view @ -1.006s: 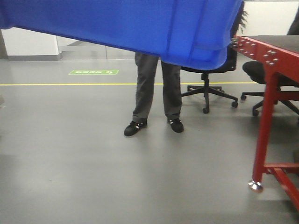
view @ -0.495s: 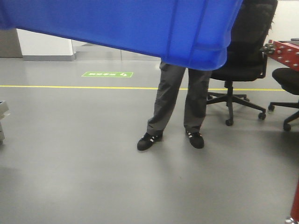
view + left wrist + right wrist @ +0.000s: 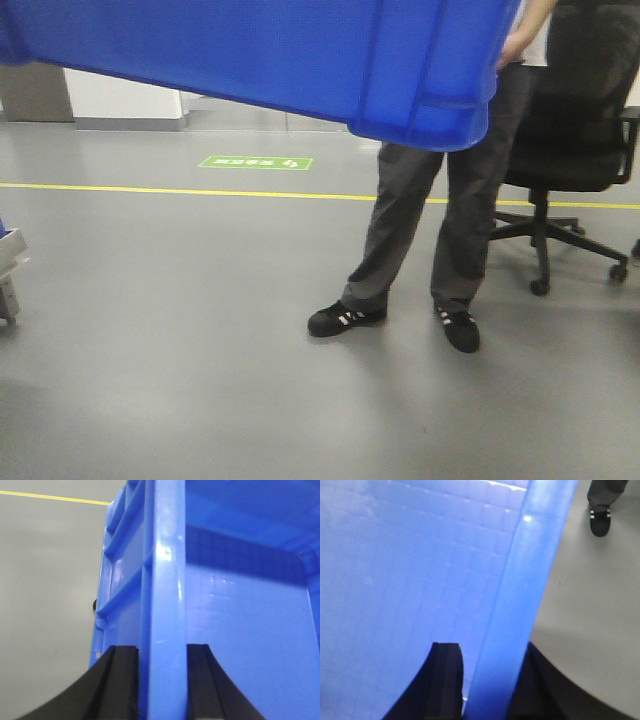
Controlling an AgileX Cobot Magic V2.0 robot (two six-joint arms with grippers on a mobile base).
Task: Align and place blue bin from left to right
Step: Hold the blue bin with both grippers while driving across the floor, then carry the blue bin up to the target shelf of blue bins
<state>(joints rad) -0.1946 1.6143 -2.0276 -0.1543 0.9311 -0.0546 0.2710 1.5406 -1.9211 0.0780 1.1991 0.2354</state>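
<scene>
The blue bin (image 3: 260, 50) hangs in the air across the top of the front view, tilted with its right corner lower. In the left wrist view my left gripper (image 3: 162, 652) is shut on the blue bin's thick rim (image 3: 167, 580), one black finger on each side of it. My right gripper (image 3: 490, 652) is shut on the opposite rim (image 3: 520, 605) the same way, with the bin's inside wall to its left. Neither gripper shows in the front view.
A person in grey trousers and black shoes (image 3: 430, 230) stands on the grey floor just right of centre, close behind the bin's low corner. A black office chair (image 3: 575, 130) is at the right. A yellow floor line (image 3: 150, 188) and a green floor sign (image 3: 255, 162) lie beyond. A grey object (image 3: 8, 275) sits at the left edge.
The view has swung left: the person, chair and floor sign have shifted right, and the red table frame has left the picture. The bin keeps its place at the top.
</scene>
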